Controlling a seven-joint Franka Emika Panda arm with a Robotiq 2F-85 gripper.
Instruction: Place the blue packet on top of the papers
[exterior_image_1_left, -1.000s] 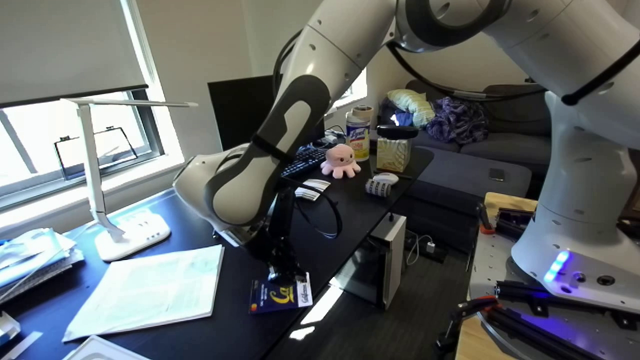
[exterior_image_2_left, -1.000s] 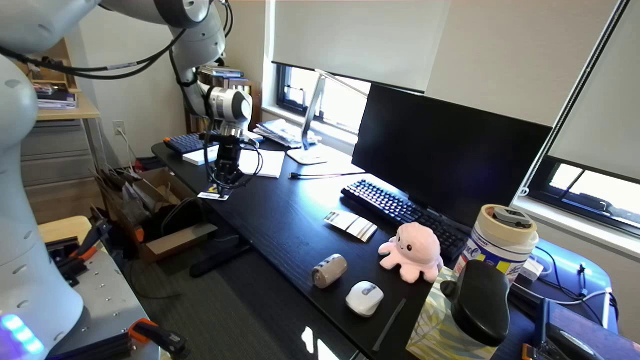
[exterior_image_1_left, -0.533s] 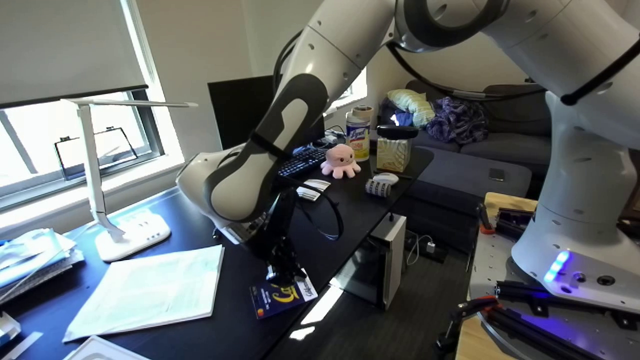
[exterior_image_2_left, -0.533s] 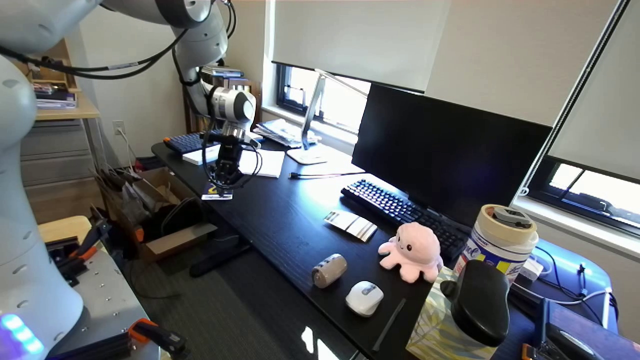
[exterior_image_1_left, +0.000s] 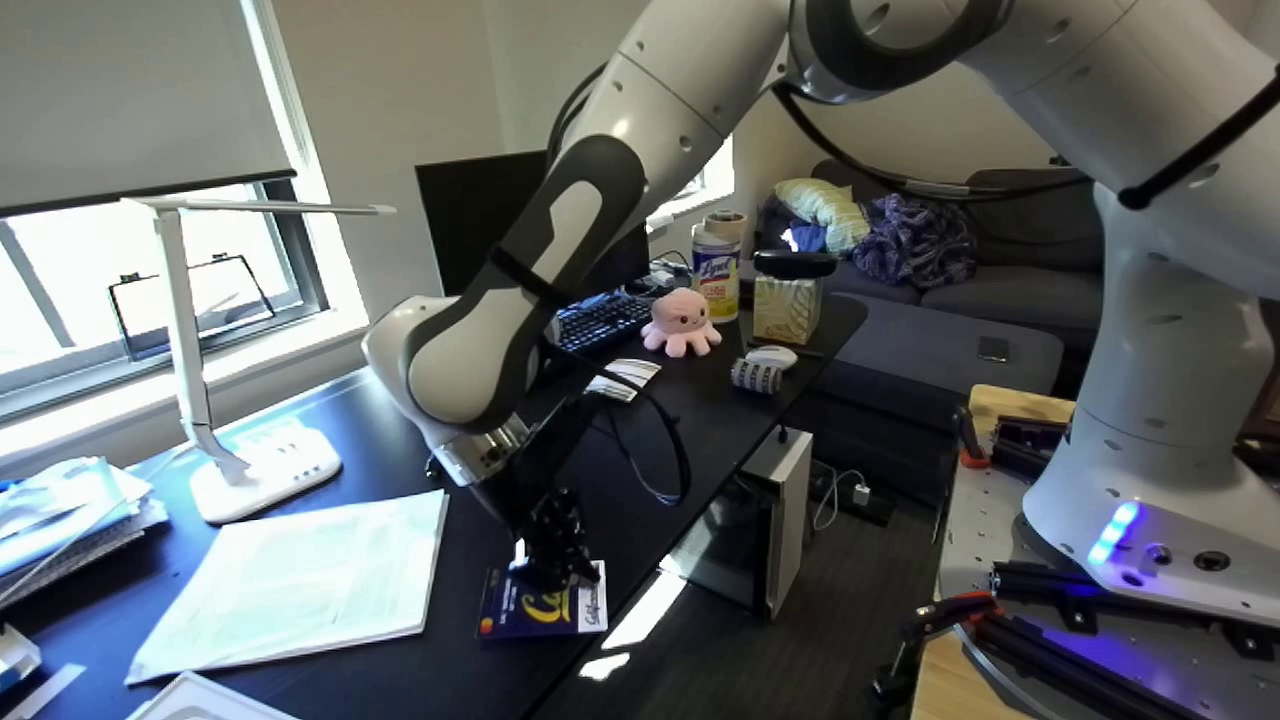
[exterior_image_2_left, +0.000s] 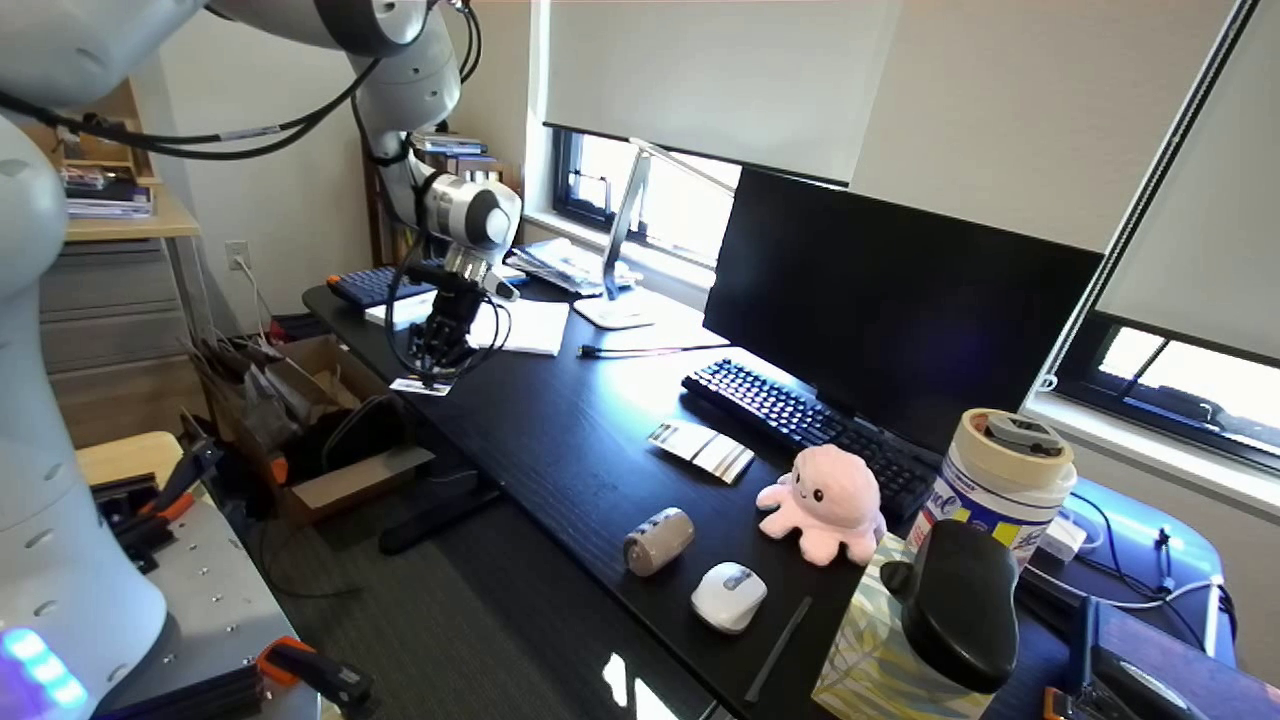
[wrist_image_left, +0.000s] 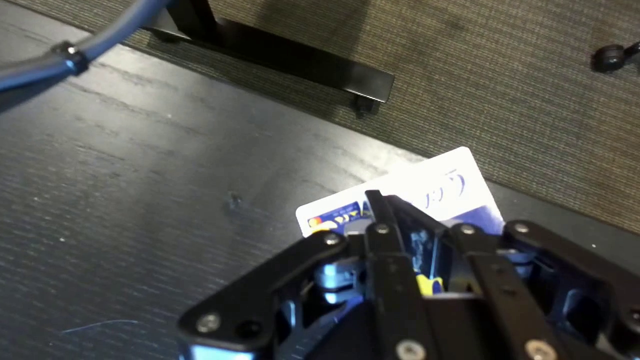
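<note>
The blue packet (exterior_image_1_left: 530, 612), with yellow lettering and a white strip, is under my fingertips near the desk's front edge. Its white strip shows in an exterior view (exterior_image_2_left: 420, 387) and in the wrist view (wrist_image_left: 435, 187), where one corner juts past the edge. My gripper (exterior_image_1_left: 562, 572) points down at it; in the wrist view the fingertips (wrist_image_left: 382, 195) come together over the packet and appear shut on it. The pinch itself is hidden. I cannot tell whether the packet touches the desk. The white papers (exterior_image_1_left: 300, 580) lie flat beside it, toward the window; they also show here (exterior_image_2_left: 532, 325).
A white lamp (exterior_image_1_left: 265, 465) stands behind the papers. A white tray (exterior_image_1_left: 215, 700) lies in front of them. A loose cable loop (exterior_image_1_left: 655, 495) hangs from the arm. A monitor (exterior_image_2_left: 880, 320), a keyboard (exterior_image_2_left: 790, 405) and a pink octopus (exterior_image_2_left: 825, 505) stand farther along the desk.
The packet turned one way, then back, and has shifted with my gripper slightly toward the papers' side and along the desk edge. The wrist has tilted. The papers have not moved.
</note>
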